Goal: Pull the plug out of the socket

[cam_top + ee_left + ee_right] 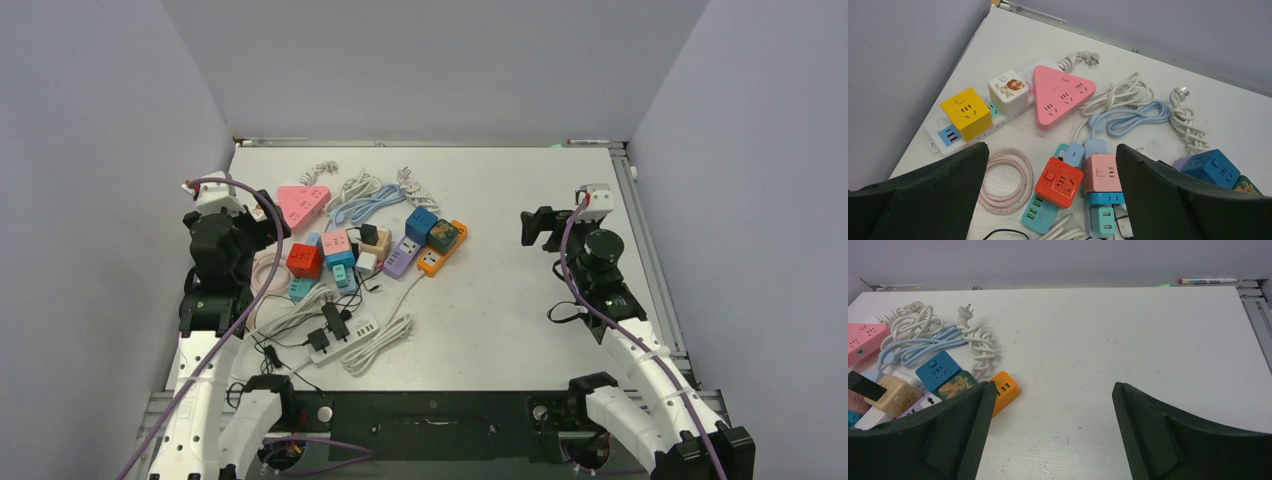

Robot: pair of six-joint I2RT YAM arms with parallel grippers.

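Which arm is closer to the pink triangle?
Left. The left arm hovers just left of the pink triangle. The right arm is far off on the triangle's other side, past the orange strip.

You're looking at a white matte tabletop (520,330), lightly scuffed. It's boxed in by plain pale grey-lilac walls: back wall (430,60), left wall (90,150), right wall (770,150). A metal rail (420,143) runs along the far edge, and a side rail (662,280) runs down the right. A dark mounting plate (430,420) spans the near edge. Lighting is even and shadows are soft.
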